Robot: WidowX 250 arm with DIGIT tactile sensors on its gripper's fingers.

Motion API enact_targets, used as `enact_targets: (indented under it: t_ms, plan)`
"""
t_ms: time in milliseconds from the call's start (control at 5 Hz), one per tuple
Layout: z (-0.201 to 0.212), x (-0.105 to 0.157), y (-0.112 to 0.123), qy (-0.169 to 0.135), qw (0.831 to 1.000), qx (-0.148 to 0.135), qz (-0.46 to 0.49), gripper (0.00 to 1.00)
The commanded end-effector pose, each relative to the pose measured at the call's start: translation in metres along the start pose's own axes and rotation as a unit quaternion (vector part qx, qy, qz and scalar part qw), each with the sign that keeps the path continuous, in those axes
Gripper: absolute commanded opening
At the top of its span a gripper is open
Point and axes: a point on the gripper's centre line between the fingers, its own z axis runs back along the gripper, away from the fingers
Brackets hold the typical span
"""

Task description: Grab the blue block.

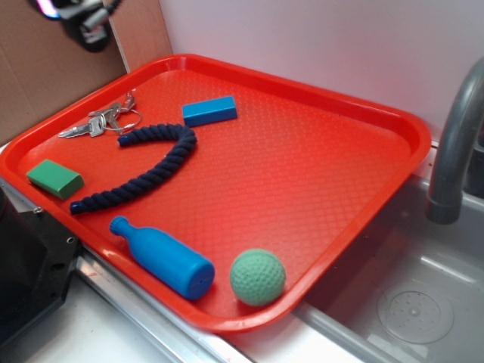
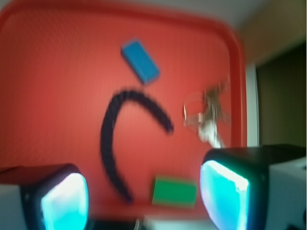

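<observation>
The blue block [image 1: 209, 110] is a small bright-blue bar lying flat near the back of the red tray [image 1: 325, 174]. The wrist view shows the same blue block [image 2: 140, 61] far ahead, toward the tray's far rim [image 2: 120, 12]. My gripper [image 1: 85, 21] hangs high above the tray's back left corner, well away from the block, only partly inside the exterior view. Seen from the wrist, the gripper [image 2: 144, 201] is open, its two glowing pads [image 2: 223, 196] wide apart with nothing between them.
A dark blue rope [image 1: 140, 170] curves across the tray's left half beside a bunch of keys [image 1: 102, 121]. A green block [image 1: 54, 178] lies at the left rim. A blue bottle-shaped toy [image 1: 162, 257] and green ball [image 1: 258, 277] sit at the front. A sink [image 1: 408, 302] and faucet [image 1: 454, 136] stand at right.
</observation>
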Motion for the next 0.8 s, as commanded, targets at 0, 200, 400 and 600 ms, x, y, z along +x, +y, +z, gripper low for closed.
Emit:
enact_targets:
  t_ms: [0, 200, 400, 600]
  plan:
    - [-0.081, 0.061, 0.021, -0.008, 0.999, 0.002, -0.036, 1.0]
    - [-0.118, 0.086, 0.02, -0.033, 0.997, -0.023, -0.068, 1.0]
    - [-0.168, 0.098, 0.004, -0.05, 0.993, -0.046, -0.1, 1.0]
    - [-0.189, 0.091, -0.004, -0.041, 0.992, -0.053, -0.11, 1.0]
